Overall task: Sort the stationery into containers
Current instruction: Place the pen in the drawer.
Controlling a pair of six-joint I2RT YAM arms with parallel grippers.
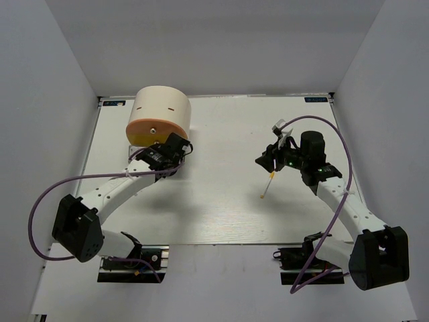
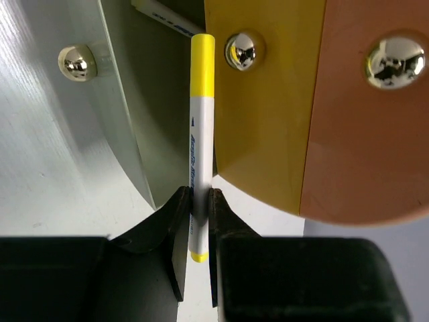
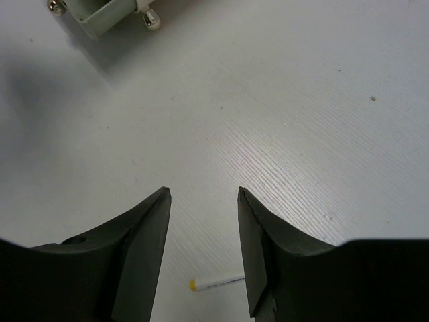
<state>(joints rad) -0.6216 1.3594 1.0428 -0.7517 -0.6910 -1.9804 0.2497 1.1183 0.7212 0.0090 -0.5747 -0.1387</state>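
Observation:
The cream half-cylinder organiser (image 1: pixel 159 111) stands at the back left. My left gripper (image 1: pixel 179 147) is at its front edge, shut on a white marker with a yellow cap (image 2: pixel 201 134). In the left wrist view my gripper (image 2: pixel 196 194) points the cap at the gap between a swung-out pale green drawer (image 2: pixel 127 100) and the yellow drawer (image 2: pixel 268 100). The orange drawer (image 2: pixel 375 134) is to the right. Another white pen (image 2: pixel 164 13) lies inside the pale drawer. My right gripper (image 1: pixel 267 161) is open and empty above a white pen (image 1: pixel 267 186), which also shows in the right wrist view (image 3: pixel 218 282) between my fingers (image 3: pixel 204 191).
A pale green part of the organiser with round knobs (image 3: pixel 107 17) shows beyond my right gripper in the right wrist view. White walls close the table on three sides.

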